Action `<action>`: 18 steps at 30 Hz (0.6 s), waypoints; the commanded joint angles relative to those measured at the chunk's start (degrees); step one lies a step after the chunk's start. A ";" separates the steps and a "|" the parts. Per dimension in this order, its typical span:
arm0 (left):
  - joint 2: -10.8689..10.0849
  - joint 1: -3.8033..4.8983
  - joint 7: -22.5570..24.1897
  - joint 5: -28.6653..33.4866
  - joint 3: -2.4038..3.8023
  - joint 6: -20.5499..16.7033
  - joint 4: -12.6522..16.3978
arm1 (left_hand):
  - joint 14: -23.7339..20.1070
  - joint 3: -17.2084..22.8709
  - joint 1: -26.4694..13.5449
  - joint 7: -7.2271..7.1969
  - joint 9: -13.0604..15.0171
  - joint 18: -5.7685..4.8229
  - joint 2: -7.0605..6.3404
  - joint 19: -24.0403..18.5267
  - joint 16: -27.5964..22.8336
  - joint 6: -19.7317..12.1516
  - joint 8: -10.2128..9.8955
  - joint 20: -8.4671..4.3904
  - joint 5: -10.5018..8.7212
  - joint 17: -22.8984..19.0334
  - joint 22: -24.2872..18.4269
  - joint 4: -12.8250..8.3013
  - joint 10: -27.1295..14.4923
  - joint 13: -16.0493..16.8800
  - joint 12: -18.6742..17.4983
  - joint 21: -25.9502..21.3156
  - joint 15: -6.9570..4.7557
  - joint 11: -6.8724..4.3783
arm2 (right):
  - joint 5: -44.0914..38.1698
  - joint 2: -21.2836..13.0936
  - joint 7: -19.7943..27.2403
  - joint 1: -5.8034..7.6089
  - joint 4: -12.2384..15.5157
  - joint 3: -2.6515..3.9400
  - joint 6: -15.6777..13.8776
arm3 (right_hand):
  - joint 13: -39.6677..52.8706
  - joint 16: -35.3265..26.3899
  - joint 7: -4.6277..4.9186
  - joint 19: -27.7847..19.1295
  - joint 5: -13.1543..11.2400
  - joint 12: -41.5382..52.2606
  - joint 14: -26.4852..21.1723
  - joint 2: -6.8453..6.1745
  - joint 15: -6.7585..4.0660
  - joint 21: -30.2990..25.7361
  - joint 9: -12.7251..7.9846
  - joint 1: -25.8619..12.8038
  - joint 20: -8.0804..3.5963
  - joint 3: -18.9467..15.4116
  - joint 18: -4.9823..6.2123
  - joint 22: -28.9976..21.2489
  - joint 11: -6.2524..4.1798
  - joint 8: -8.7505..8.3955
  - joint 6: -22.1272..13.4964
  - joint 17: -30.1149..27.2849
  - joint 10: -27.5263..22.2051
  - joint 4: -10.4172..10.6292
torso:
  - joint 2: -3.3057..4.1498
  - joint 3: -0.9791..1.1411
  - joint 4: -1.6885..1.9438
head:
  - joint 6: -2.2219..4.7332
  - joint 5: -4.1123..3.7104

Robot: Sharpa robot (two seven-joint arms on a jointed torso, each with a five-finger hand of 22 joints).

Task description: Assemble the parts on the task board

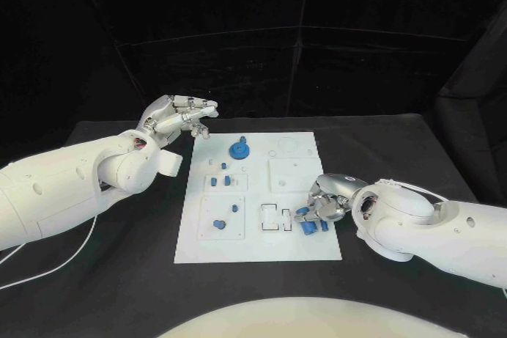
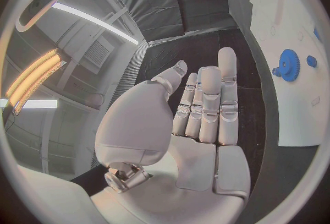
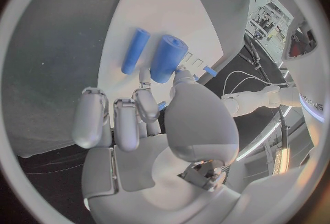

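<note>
Head view: the right hand [image 1: 320,204] hovers over the task board [image 1: 261,239] near its right edge, fingers pinching a blue cylinder [image 3: 167,58]; the left hand [image 1: 177,116] hovers spread, holding nothing, above the bench [image 1: 127,279].

Black table [image 1: 127,279] runs edge to edge, matte. Black curtain [image 1: 317,52] closes off the far side from 10 to 2 o'clock, hanging in folds. In the left wrist view, a glowing orange light strip [image 2: 31,78] on a pale wall; a white light bar [image 2: 96,21] runs overhead.
</note>
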 commanded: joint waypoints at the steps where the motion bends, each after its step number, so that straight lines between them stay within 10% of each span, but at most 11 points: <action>1: -0.08 0.08 0.16 0.20 0.04 0.56 0.15 | -0.31 -0.36 0.55 0.05 0.05 0.75 0.04 -0.12 -0.21 -0.45 0.28 0.15 -0.11 -0.06 -0.07 -0.07 -0.45 0.08 0.19 -0.33 -0.02 -0.11 | 0.09 0.42 -0.29 -0.71 -0.45 -0.49 1.77 | 0.15 0.38 0.06 0.32 0.60 -0.02 3.31 0.68 -0.38 0.22 -0.02 0.41 0.05 -0.35 -1.05 0.11 -0.37 0.05 -0.37 0.08 -0.15 -0.14 | 0.01 -0.01 0.08 | -0.08 0.08; 18: -0.18 0.08 0.07 0.20 0.04 0.72 0.16 | -0.31 -0.36 0.55 0.05 0.05 0.75 0.04 -0.12 -0.21 -0.45 0.28 0.15 -0.11 -0.06 -0.07 -0.07 -0.45 0.08 0.19 -0.33 -0.02 -0.11 | 1.31 -0.99 1.81 -0.89 2.91 -0.45 -10.41 | 1.31 0.70 -0.69 0.59 10.09 -0.32 3.48 4.42 -0.97 0.72 1.49 4.87 -0.49 -0.13 -1.18 1.08 -1.06 1.99 0.76 1.12 0.22 -0.64 | -0.11 -0.04 -0.01 | 0.16 0.40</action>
